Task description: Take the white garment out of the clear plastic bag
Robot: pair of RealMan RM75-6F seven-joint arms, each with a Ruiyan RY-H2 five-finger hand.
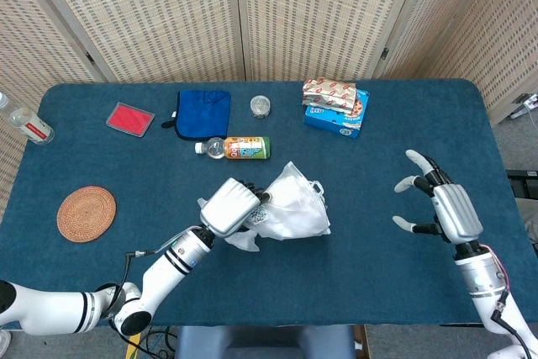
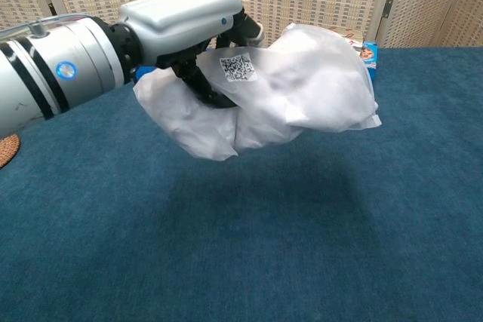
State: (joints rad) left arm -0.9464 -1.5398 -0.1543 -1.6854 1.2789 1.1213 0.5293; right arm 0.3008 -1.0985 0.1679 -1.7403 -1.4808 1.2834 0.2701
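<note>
My left hand (image 1: 231, 206) (image 2: 189, 32) grips the clear plastic bag (image 1: 290, 205) (image 2: 294, 88) and holds it above the blue table, as the shadow under it in the chest view shows. The white garment fills the bag; a QR label (image 2: 238, 67) sits on the bag near my fingers. A loose white flap (image 2: 189, 122) hangs below the hand. My right hand (image 1: 441, 203) hovers open at the right side of the table, fingers spread, well apart from the bag. It does not show in the chest view.
Behind the bag lie a drink bottle (image 1: 237, 148), a blue cloth (image 1: 203, 112), a small round jar (image 1: 261, 106) and snack boxes (image 1: 335, 107). A red pad (image 1: 130, 118), a woven coaster (image 1: 86, 213) and another bottle (image 1: 27, 125) sit at the left.
</note>
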